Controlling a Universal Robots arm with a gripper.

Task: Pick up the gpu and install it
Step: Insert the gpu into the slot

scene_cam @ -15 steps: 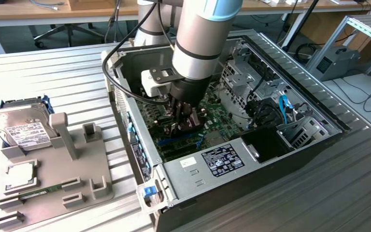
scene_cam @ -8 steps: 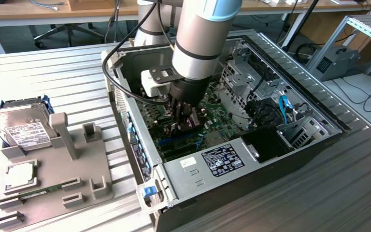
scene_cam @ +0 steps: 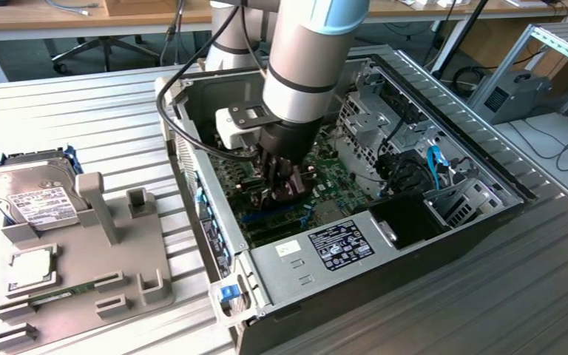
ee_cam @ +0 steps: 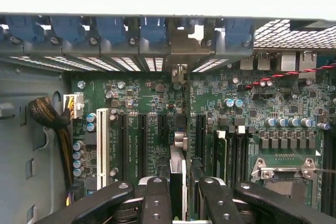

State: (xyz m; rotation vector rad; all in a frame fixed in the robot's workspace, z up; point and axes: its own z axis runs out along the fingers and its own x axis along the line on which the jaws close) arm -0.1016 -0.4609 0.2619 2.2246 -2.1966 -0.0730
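The gripper [scene_cam: 286, 185] is down inside the computer case [scene_cam: 481, 214], fingers clamped on the gpu [ee_cam: 178, 174], edge-on above the motherboard [ee_cam: 152, 103]. The case's label text isn't readable.

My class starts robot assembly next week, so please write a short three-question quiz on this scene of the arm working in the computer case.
1. True or false: the hard drive lies inside the computer case.
2. What stands edge-on between the fingers of the gripper? A) a screwdriver B) the gpu C) the hard drive
3. In the wrist view, what colour are the clips along the case's rear slots?

Key
1. False: it rests on the grey holder at the exterior view's left, outside the case.
2. B
3. Blue
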